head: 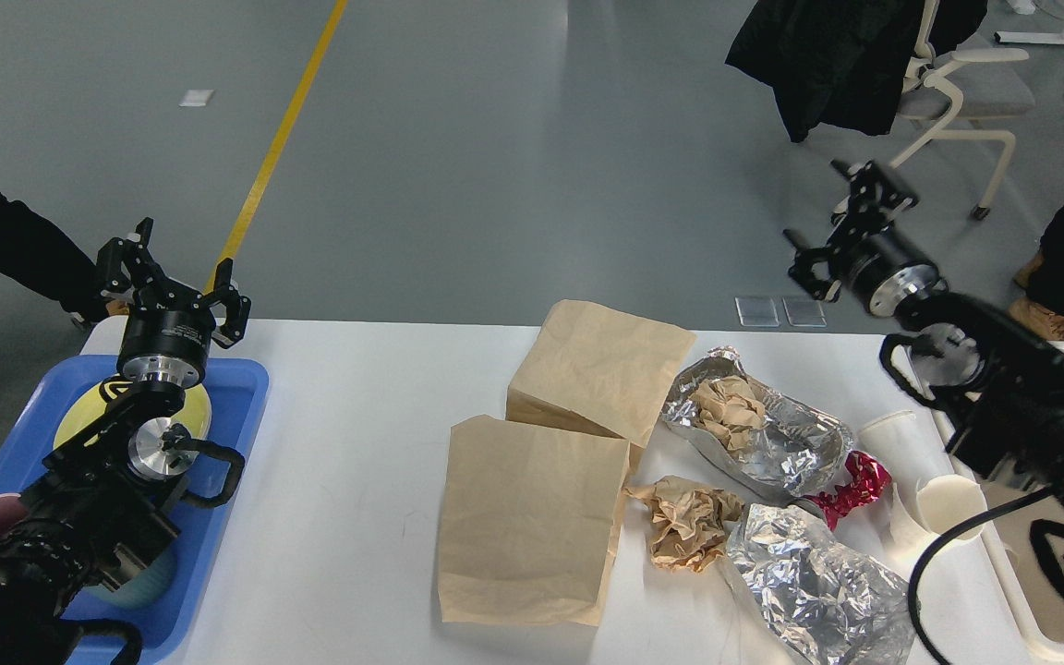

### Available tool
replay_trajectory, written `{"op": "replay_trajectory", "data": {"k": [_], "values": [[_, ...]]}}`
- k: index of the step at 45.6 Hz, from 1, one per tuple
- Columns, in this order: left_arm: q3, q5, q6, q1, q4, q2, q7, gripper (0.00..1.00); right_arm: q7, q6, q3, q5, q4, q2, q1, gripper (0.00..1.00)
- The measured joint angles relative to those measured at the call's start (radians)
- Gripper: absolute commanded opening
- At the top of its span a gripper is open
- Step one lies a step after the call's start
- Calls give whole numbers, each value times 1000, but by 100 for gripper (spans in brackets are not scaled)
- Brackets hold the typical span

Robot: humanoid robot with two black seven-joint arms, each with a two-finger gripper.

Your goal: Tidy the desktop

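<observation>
1. My right hand [851, 226] hangs open and empty, high beyond the table's [356, 443] far right corner; the litter lies near and left of it.
2. My left hand [172, 286] is open over the blue tray [246, 397].
3. Two paper bags [532, 517], foil [772, 434], crumpled paper [689, 522] and cups [948, 503] clutter the white table's right half.
</observation>
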Motion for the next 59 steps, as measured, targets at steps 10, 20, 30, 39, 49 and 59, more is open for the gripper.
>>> {"op": "replay_trajectory", "data": {"k": [10, 20, 30, 39, 49, 59], "values": [[0, 0, 0, 0, 0, 0, 0, 96, 0, 10, -528, -4, 14, -217, 257, 100], [0, 0, 0, 0, 0, 0, 0, 96, 1, 142, -1175, -20, 177, -412, 539, 100], [0, 0, 0, 0, 0, 0, 0, 96, 2, 252, -1517, -29, 314, -399, 758, 100], [0, 0, 0, 0, 0, 0, 0, 96, 2, 325, -1593, -32, 357, -337, 806, 100], [0, 0, 0, 0, 0, 0, 0, 96, 2, 346, -1604, -51, 421, -271, 876, 100], [0, 0, 0, 0, 0, 0, 0, 96, 2, 354, -1612, -102, 432, -221, 955, 100]]}}
